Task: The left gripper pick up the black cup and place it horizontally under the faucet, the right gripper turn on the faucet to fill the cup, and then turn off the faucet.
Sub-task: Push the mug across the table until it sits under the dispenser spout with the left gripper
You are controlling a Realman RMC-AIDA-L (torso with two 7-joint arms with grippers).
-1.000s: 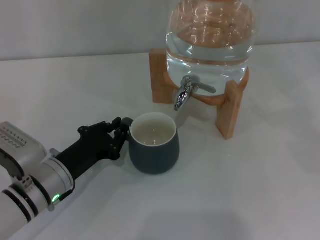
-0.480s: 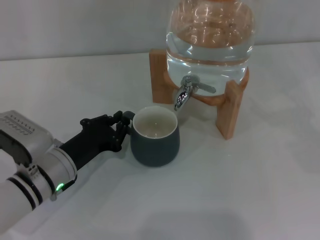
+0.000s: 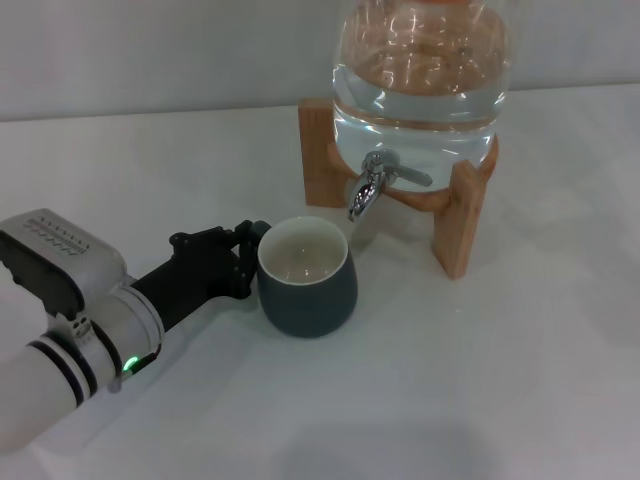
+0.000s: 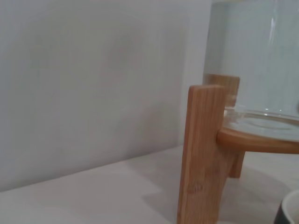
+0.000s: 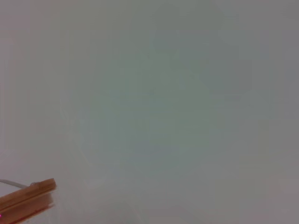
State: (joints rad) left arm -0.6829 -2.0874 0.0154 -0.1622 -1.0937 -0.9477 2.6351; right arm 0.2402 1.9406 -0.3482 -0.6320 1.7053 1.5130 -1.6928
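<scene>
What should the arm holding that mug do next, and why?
Probably slide the cup a little farther toward the jar. The left gripper is at its handle, but the faucet spout ends just past the rim, not over the opening.

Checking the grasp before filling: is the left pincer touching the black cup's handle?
Touching. In the head view the left pincer closes around the loop handle on the black cup, no gap visible.
</scene>
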